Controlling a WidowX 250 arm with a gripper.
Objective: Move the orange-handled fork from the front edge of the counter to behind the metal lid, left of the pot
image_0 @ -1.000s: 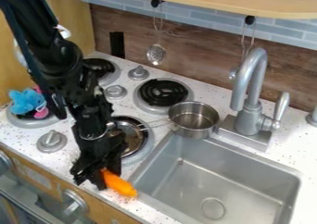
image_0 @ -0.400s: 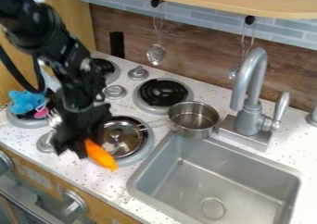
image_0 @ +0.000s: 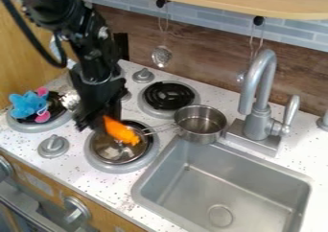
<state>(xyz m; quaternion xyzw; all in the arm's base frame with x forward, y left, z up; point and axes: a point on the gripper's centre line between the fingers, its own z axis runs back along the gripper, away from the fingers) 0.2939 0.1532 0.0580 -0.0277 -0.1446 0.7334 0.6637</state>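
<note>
Our gripper (image_0: 101,123), closed to its load's width, hangs over the near burner (image_0: 118,168). If we press low, the pan (image_0: 106,151) could tip; bumped, the saucepan (image_0: 200,132) at right could turn. The orange toy vegetable (image_0: 120,131), end-held above the pan, could slip.

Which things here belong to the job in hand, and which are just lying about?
In the job:
black gripper
shallow metal pan
orange toy, held above the pan

Just about:
blue and pink toy
deeper steel pot
metal utensil, hanging

One carrot (image_0: 120,130), one pot (image_0: 204,135) (one sink (image_0: 256,178))
</note>
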